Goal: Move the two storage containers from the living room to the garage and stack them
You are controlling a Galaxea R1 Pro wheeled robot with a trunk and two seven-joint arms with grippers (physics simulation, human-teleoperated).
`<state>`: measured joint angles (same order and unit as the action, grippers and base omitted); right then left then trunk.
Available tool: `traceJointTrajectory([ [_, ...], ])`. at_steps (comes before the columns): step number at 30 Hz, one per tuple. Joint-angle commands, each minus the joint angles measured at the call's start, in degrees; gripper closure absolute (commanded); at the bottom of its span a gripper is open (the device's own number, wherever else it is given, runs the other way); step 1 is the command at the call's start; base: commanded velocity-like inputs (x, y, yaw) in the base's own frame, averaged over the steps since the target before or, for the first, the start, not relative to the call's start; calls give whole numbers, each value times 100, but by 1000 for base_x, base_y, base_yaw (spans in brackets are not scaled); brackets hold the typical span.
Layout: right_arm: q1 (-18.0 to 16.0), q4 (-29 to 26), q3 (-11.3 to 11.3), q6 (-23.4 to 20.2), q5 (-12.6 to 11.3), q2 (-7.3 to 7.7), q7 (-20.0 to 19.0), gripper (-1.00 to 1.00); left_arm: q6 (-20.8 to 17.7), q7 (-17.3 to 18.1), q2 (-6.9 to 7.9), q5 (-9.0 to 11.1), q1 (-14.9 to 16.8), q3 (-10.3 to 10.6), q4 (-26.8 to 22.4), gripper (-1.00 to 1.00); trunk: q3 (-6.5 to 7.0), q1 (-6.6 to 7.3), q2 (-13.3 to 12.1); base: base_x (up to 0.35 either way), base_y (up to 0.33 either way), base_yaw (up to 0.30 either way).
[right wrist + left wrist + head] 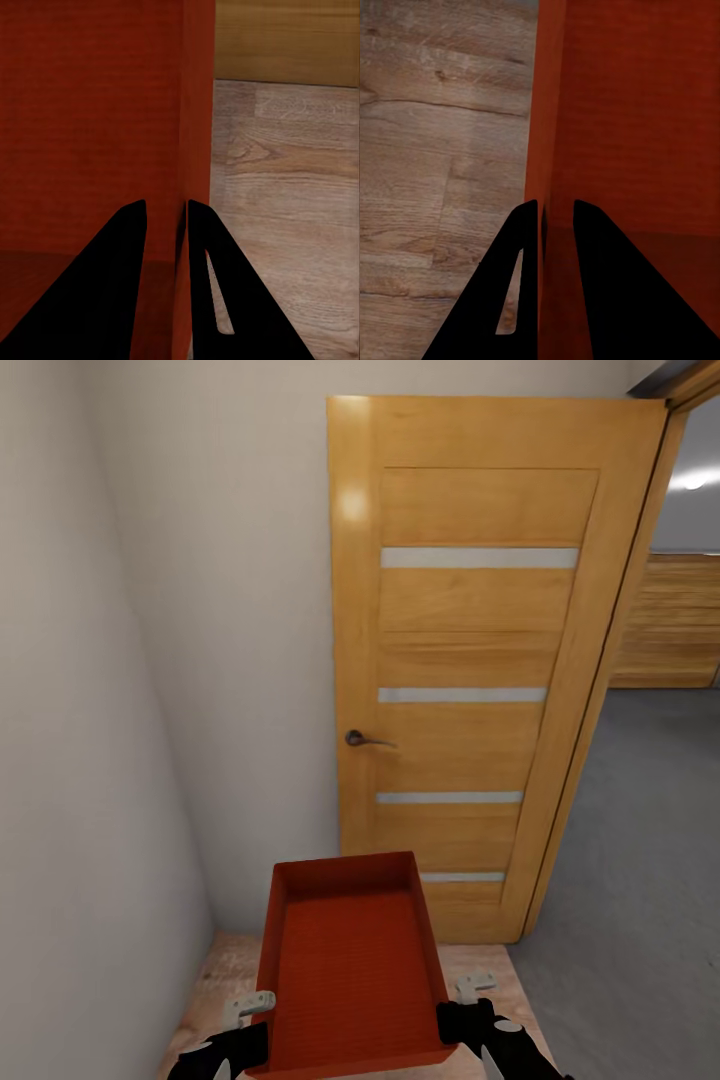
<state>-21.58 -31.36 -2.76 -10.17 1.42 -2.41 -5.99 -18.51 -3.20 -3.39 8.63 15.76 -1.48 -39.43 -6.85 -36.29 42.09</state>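
Note:
One orange-red open-topped storage container [350, 970] hangs low in the head view, carried between both arms above light wood planks. My left gripper [258, 1022] is shut on its left wall, and my right gripper [452, 1012] is shut on its right wall. In the left wrist view the black fingers [521, 247] of the left gripper [555, 217] pinch the thin container wall [547, 112]. The right wrist view shows the right gripper [166, 217] clamping the opposite container wall [196, 97] the same way. Past the doorway at right lies the garage floor [640, 860], dark grey.
An open wooden door [470, 660] with frosted strips and a lever handle [362, 739] stands straight ahead. A beige wall [90, 710] runs close on the left. The door frame [600, 690] edges the opening at right, with brown wooden slats [675, 620] beyond.

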Motion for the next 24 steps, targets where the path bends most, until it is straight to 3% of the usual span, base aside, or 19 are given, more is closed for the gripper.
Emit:
traceJointTrajectory([
  [1, -8, -1, 21, -37, -177, 4, -201, 100, 349, -146, 110, -201, -3, -1, -20, 100, -10, -4, 8, 158, 0, 0],
  [7, -7, -1, 15, -38, -177, 4, -205, 100, 349, -146, 113, -201, -3, -1, -18, 100, -10, -4, 8, 39, 0, -29],
  [18, -5, -1, 13, -40, -177, 4, -209, 100, 349, -146, 110, -203, -3, -1, -19, 100, -10, -4, 8, 0, 6, -260],
  [24, -8, -1, 13, -39, -177, 4, -207, 100, 349, -146, 111, -201, -3, -1, -20, 100, -10, -4, 8, 0, 233, -56],
])
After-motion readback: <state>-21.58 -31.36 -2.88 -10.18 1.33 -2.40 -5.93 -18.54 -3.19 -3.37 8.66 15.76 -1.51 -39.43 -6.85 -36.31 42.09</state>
